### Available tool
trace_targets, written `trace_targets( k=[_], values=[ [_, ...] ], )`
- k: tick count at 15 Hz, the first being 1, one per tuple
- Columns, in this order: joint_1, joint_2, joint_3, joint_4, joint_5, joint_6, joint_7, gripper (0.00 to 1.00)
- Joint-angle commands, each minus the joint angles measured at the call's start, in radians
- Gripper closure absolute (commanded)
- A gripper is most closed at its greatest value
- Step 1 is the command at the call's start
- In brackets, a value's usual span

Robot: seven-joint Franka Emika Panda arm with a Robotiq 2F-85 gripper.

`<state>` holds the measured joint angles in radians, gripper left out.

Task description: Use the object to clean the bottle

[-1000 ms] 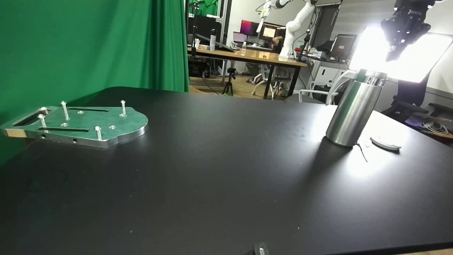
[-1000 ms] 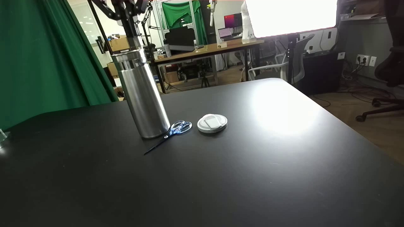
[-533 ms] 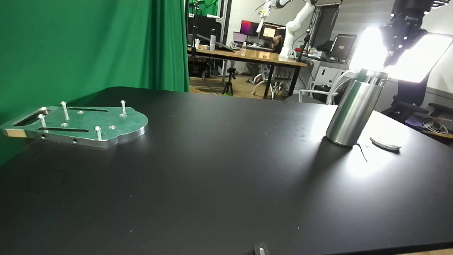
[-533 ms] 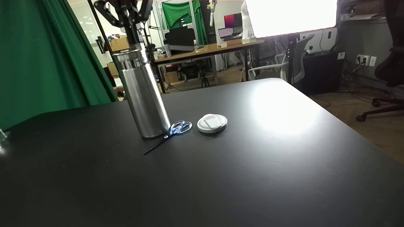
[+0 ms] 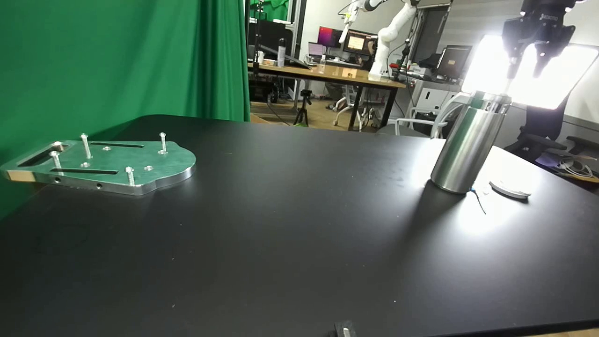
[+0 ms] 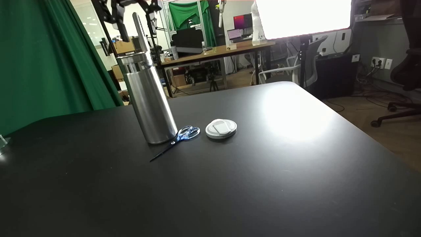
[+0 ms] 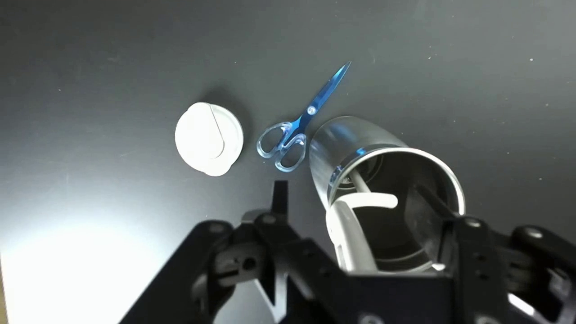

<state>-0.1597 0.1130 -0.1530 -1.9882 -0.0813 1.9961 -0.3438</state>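
Observation:
The bottle [image 6: 149, 102], a tall brushed-silver cylinder, stands on the dark table without a lid, and both exterior views show it. A pale long-handled object [image 6: 140, 31] sticks up out of its mouth. From above, in the wrist view, its handle [image 7: 357, 238] leans on the near-left rim, with a curved white piece and a thin rod inside; its lower end is hidden. Over the mouth my gripper [image 7: 351, 189] is open, one finger on either side of the handle and apart from it. In an exterior view a gap shows between the fingertips of the gripper [image 5: 524, 72].
Scissors [image 6: 177, 141] with clear blue handles lie against or very close to the bottle's base. Beside them is a round white lid [image 6: 221, 129]. A green-tinted metal plate [image 5: 117, 164] with upright bolts sits at the table's far end, by the green curtain [image 5: 140, 56].
The jaws, shut around the top of the handle before, have spread apart. The pale handle now shows free between them. The bottle, scissors and lid stay where they were.

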Motion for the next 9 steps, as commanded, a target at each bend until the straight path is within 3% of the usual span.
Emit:
trace_targets(
  k=[1,4,5,9],
  values=[
    [0.007,-0.122,0.007,-0.054,-0.021,-0.043,0.048,0.01],
    [0.014,-0.202,0.01,-0.079,-0.026,-0.106,0.069,0.0],
    [0.009,-0.125,0.003,-0.031,-0.002,-0.076,0.016,0.0],
    [0.014,-0.191,0.003,-0.062,-0.011,-0.108,0.029,0.0]
  ],
)
